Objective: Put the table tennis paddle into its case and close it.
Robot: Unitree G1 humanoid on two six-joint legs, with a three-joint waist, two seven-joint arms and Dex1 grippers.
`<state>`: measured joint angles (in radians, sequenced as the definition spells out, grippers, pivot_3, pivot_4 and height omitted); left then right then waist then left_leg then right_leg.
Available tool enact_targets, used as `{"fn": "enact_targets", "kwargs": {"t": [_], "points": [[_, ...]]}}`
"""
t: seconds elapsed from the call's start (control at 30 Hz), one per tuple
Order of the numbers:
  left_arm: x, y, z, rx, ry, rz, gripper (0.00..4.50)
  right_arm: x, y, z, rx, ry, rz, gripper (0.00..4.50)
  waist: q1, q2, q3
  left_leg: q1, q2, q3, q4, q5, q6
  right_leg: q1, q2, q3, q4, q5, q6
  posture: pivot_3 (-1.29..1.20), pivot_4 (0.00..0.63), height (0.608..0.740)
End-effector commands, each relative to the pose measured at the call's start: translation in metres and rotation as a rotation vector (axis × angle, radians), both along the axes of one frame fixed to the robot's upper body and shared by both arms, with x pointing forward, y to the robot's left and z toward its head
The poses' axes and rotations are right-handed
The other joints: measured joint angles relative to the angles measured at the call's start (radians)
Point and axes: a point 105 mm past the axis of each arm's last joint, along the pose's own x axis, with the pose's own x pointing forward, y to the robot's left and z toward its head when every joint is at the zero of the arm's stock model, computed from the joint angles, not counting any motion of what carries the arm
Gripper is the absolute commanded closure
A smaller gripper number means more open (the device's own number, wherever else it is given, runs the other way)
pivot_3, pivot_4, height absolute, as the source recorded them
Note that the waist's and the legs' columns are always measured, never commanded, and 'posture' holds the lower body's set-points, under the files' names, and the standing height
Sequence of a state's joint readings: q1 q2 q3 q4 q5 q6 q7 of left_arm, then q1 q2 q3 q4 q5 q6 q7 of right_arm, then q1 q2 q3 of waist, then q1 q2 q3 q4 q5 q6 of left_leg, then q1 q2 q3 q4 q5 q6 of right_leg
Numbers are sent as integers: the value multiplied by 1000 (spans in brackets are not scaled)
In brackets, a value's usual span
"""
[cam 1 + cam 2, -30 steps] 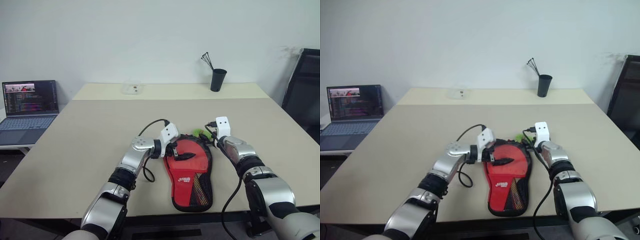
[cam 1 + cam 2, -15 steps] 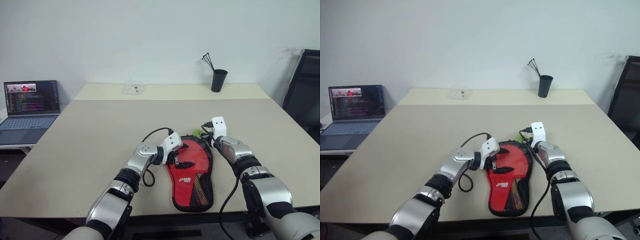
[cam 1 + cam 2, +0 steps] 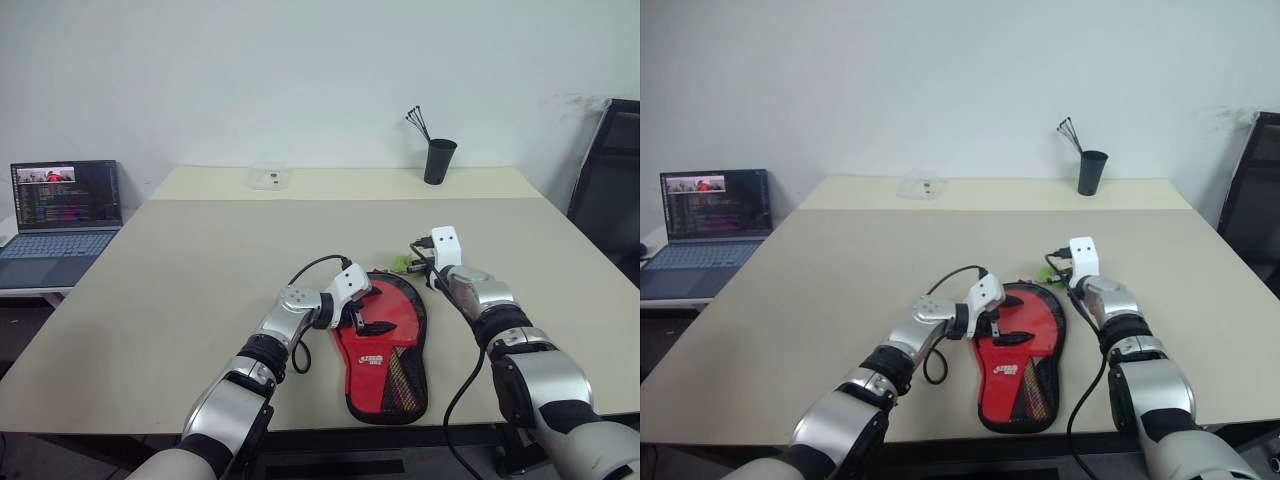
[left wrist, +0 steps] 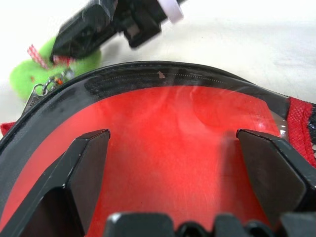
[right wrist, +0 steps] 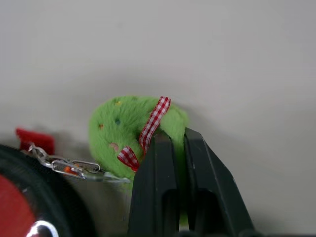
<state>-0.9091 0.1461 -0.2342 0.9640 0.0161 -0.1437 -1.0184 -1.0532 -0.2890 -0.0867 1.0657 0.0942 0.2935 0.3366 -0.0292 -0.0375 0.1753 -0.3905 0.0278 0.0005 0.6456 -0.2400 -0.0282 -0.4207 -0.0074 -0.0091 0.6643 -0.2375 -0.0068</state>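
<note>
The right gripper (image 5: 177, 143) pinched the green charm (image 5: 129, 129), the left gripper (image 4: 173, 143) stood wide; pulling could drag the unheld case (image 3: 385, 345).

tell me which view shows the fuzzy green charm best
The right wrist view: the green charm sits close up with its checked ribbon and chain, the right hand shut on it. The left wrist view catches one edge; the eye views show a small green speck by the case.

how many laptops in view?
1. The laptop sits open on a low surface off the table's left edge. Any others would be out of frame.
</note>
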Motion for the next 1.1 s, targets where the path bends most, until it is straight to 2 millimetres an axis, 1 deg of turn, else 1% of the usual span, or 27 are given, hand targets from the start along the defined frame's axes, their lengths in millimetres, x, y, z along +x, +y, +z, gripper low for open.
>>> {"fn": "enact_targets", "kwargs": {"t": [0.03, 0.13, 0.23, 0.37, 0.47, 0.57, 0.9, 1.1], "points": [[-7, 5, -25, 68, 63, 3, 14, 6, -13, 39, 3, -104, -21, 4469, 0, 0, 0, 0, 0, 0, 0, 0, 0, 0, 0, 0, 0, 0, 0, 0, 150, 740], [-7, 5, -27, 68, 69, 5, 14, 3, -19, 40, -2, -106, -22, 4469, 1, 1, 0, 0, 0, 0, 0, 0, 0, 0, 0, 0, 0, 0, 0, 0, 150, 740], [-8, 4, -28, 67, 73, 7, 14, -8, -25, 37, -25, -101, -6, 4469, 6, 1, -1, -1, 0, -1, 0, 0, 0, 0, 0, -1, -1, -1, 2, 0, 150, 740], [-8, 1, -29, 66, 77, 6, 14, -31, -33, 26, -58, -75, 2, 4469, 9, 2, -2, -2, 0, -1, 0, 0, 0, 0, -1, -1, -1, -2, 4, 0, 150, 740], [-8, 0, -30, 69, 79, 7, 14, -52, -35, 16, -79, -47, 8, 4469, 10, 3, -2, -2, -1, -1, 0, 0, 0, 0, -1, -1, -1, -3, 5, 0, 150, 740], [-8, -2, -30, 71, 80, 7, 14, -71, -38, 10, -88, -26, 7, 4469, 12, 5, -3, -1, -1, -1, 0, 0, 0, 1, 0, -1, -1, -3, 5, 0, 150, 740], [-6, -8, -30, 73, 80, 19, 14, -128, -49, 7, -120, 30, 13, 4469, 29, 6, -5, -1, -2, -1, 0, 0, 0, 1, 0, -2, -2, -3, 6, 0, 150, 740], [-7, -13, -30, 73, 82, 10, 14, -156, -56, 5, -162, 72, 39, 4469, 31, 6, -5, -1, -2, -1, 0, 0, 0, 2, 0, -2, -3, -4, 6, 0, 150, 740]]}}
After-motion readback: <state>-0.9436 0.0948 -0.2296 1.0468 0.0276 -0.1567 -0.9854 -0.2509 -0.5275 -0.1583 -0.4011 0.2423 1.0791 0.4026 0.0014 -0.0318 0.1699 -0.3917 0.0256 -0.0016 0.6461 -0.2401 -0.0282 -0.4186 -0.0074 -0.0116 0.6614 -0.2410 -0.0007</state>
